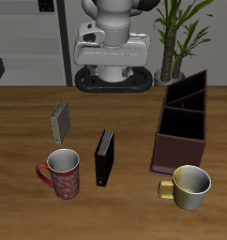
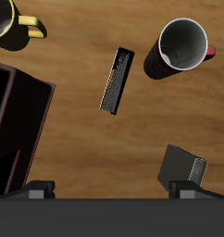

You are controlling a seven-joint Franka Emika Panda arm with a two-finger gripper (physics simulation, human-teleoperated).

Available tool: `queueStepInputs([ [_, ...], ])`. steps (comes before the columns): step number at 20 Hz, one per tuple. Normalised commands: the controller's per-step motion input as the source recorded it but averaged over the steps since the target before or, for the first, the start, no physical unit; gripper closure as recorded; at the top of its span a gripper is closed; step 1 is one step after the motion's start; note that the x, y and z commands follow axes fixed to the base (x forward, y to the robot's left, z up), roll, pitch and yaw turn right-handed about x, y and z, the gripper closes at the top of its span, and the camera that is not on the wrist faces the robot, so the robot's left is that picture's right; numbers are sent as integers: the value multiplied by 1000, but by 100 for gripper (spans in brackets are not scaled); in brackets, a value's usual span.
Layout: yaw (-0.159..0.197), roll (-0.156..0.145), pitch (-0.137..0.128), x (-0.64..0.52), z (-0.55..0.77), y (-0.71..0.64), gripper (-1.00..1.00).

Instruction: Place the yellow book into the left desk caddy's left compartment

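The yellow book [image 1: 60,121], a small grey-olive book with tan edges, stands upright on the table; it also shows in the wrist view [image 2: 181,169]. The left desk caddy [image 1: 184,122] is a long dark maroon box with inner partitions, standing across the table from the book; its wall shows in the wrist view [image 2: 19,116]. I cannot tell which end section is its left compartment. My gripper [image 2: 114,190] is open and empty, held high above the back of the table [image 1: 111,62], apart from the book and the caddy.
A black book [image 1: 105,157] stands upright between the yellow book and the caddy, nearer the front edge. A red mug [image 1: 61,173] is near the front edge below the yellow book. A yellow mug [image 1: 189,186] stands just in front of the caddy. A potted plant [image 1: 181,33] stands behind the caddy.
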Motion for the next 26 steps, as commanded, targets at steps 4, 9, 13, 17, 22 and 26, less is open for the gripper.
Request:
queueStepInputs([
  [4,-12,-57,8,79,-44,-454,-100],
  [9,-21,-24,-3,-89,-88,-439,-100],
  [13,-15,-40,-5,-116,-160,-699,-100],
  [17,-41,-53,-25,-200,-109,-623,-100],
  [22,-15,-38,0,-216,-113,-431,-100],
  [26,-10,-54,-22,-221,-138,-435,-100],
])
